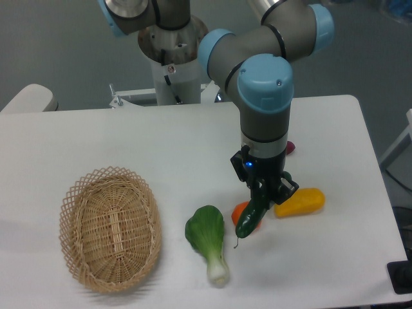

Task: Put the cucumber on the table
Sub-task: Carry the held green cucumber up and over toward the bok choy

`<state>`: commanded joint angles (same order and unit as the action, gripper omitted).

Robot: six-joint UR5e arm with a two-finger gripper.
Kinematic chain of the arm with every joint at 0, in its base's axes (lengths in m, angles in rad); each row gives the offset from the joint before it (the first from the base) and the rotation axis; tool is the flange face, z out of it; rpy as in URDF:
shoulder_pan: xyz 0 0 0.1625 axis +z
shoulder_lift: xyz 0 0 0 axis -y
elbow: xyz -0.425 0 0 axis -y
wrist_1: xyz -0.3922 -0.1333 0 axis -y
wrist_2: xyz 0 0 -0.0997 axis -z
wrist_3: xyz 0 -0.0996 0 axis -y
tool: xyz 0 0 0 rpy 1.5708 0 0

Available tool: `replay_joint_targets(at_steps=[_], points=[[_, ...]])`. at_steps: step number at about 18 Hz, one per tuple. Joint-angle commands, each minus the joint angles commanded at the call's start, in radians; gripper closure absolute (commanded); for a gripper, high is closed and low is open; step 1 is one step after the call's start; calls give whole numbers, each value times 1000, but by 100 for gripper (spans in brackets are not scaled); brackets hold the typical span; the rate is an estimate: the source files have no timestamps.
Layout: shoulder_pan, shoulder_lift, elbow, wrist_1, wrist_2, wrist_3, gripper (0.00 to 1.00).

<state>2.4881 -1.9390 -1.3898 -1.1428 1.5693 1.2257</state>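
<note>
We see the hand (262,193) clamped on the cucumber (251,219) — tilted, stem end well above the surface (129,141), toward its front edge, an orange vegetable (241,210) behind it, bok choy (207,239) beside.

Surface: a white table (96,138) with rounded corners, smooth and plain.
Left part: an oval wicker basket (111,228) sits flat on the top.
Front middle: a bok choy (208,239) lies on the top, leaves toward the back, white stalk toward the front edge.
Right of middle: a yellow vegetable (300,201) lies flat; just beside it, an orange item (240,210), partly hidden.
Further back: a small dark red item (290,148), mostly hidden.
</note>
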Motion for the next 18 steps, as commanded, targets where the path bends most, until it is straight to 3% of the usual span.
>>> replay_joint_targets(at_steps=[8, 12, 14, 18], points=[[3, 0, -40, 11, 8, 5, 88], [27, 6, -132, 23, 21, 187, 87], [55, 17, -190, 58, 21, 244, 87], [77, 66, -348, 104, 18, 423, 87]])
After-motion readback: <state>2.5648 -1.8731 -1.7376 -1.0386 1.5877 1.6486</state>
